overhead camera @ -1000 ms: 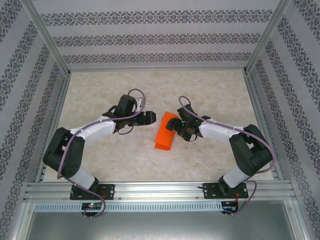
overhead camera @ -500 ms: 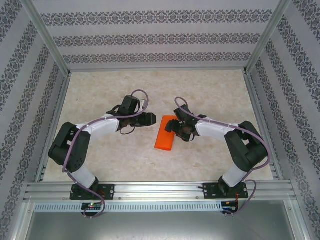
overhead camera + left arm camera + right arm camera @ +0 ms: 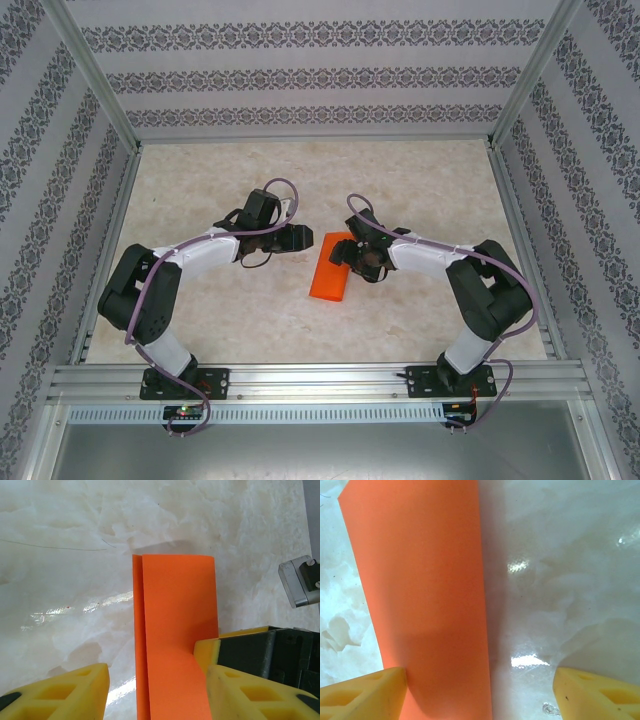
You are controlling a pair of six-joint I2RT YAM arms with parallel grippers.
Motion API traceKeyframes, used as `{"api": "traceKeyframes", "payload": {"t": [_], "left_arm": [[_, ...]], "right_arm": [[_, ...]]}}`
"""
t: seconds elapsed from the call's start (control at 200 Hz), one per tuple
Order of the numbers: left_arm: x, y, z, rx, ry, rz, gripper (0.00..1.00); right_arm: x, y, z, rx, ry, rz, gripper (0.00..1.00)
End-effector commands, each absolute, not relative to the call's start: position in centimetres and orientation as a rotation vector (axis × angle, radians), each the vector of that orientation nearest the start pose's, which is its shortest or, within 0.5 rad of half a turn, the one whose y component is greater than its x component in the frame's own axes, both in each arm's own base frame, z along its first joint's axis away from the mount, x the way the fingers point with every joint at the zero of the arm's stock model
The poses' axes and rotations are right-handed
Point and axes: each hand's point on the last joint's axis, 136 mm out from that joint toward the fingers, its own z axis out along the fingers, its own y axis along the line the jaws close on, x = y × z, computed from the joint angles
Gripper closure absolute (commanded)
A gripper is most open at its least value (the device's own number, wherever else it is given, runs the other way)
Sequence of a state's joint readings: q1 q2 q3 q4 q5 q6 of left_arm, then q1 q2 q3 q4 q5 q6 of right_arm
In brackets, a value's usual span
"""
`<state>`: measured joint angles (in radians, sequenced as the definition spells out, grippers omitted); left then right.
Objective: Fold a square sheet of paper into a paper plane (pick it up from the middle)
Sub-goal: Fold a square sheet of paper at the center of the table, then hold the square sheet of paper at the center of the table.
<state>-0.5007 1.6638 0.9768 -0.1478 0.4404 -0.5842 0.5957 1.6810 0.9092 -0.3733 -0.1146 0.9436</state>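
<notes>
Near the middle of the pale marbled surface [image 3: 200,190] lies the orange sheet of paper [image 3: 330,268], folded flat into a narrow strip. My left hand [image 3: 157,692] stands partly open astride one end, gripping nothing. My right hand [image 3: 480,692] is spread wide over the other end, likewise holding nothing.

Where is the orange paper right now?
Seen from above, the orange paper lies folded near the middle of the table, between the left arm and the right arm, which both reach toward its far end.
</notes>
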Motion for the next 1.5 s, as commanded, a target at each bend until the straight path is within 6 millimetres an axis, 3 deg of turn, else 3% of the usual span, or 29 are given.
{"api": "traceKeyframes", "payload": {"t": [0.0,0.949,1.224,1.499], "left_arm": [[33.7,-27.7,10.0,0.151,2.558,-1.014,0.45],[33.4,-27.7,9.9,0.158,2.570,-1.015,0.47],[33.3,-27.7,9.6,0.159,2.580,-1.021,0.54],[33.2,-27.9,9.0,0.145,2.606,-1.030,0.68]], "right_arm": [[29.4,22.4,1.6,0.472,2.843,0.513,0.21],[28.4,21.7,0.3,0.473,2.940,0.311,0.19],[28.0,20.6,-0.3,0.492,2.952,0.220,0.19],[27.8,20.4,-0.6,0.524,2.964,0.200,0.19]]}}
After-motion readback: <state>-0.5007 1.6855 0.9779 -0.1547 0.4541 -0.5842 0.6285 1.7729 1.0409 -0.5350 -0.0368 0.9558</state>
